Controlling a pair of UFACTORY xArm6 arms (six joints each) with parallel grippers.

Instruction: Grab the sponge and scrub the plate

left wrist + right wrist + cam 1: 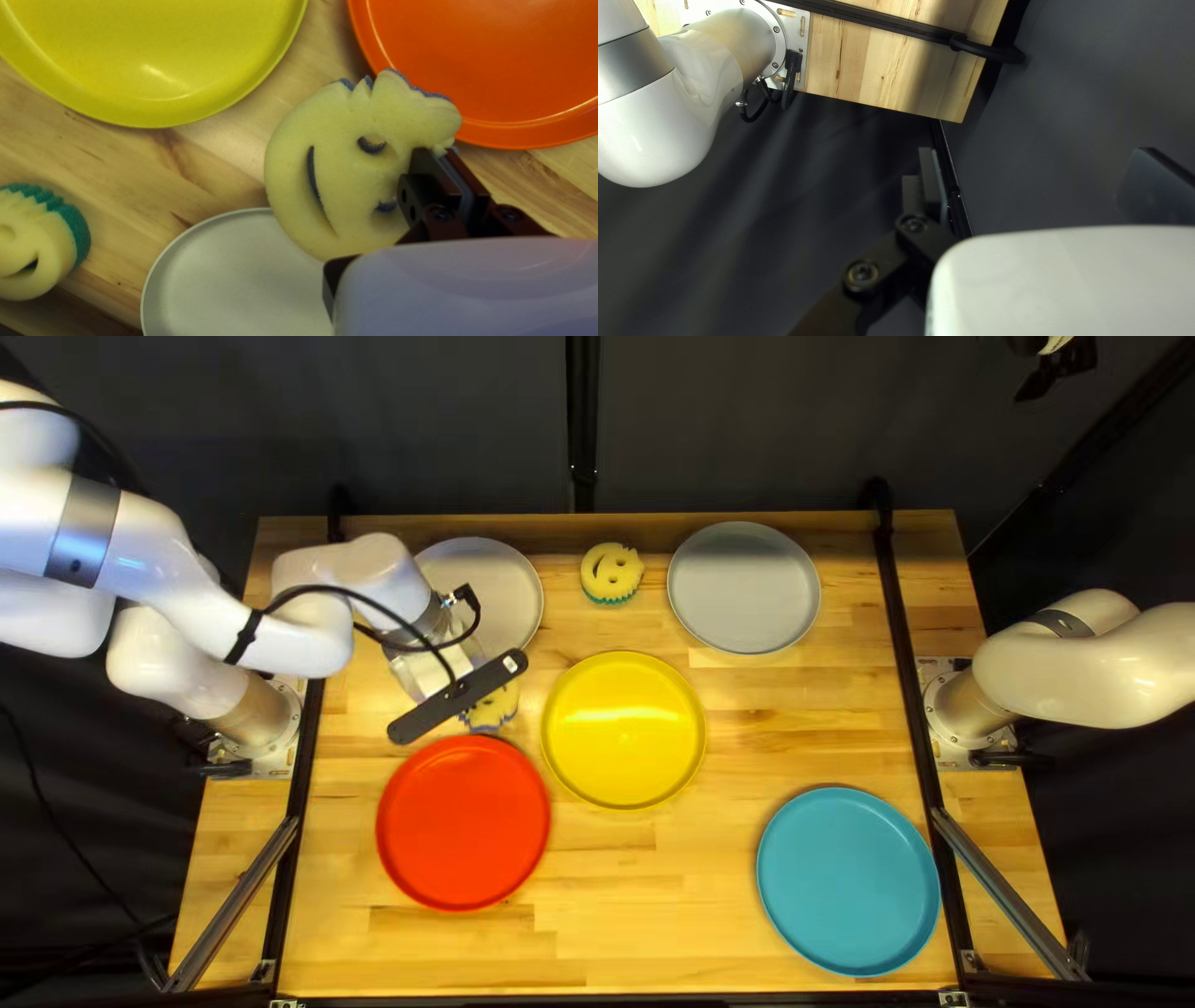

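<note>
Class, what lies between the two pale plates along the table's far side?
A smiling yellow sponge, green underneath, lies between the white plate and the grey plate; the top left view shows it.

Five plates (pixel 624 741) — two sponges (pixel 611 573) — two arms (pixel 1077 666).

Dark curtain (pixel 374 429) behind wooden table (pixel 660 896)

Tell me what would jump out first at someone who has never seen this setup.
Probably the bright plates: red and yellow side by side near the middle, blue at the lower right of the top left view. Next, the smiley-faced sponge held up by the left gripper, with a second smiley sponge on the table between two pale plates.
</note>
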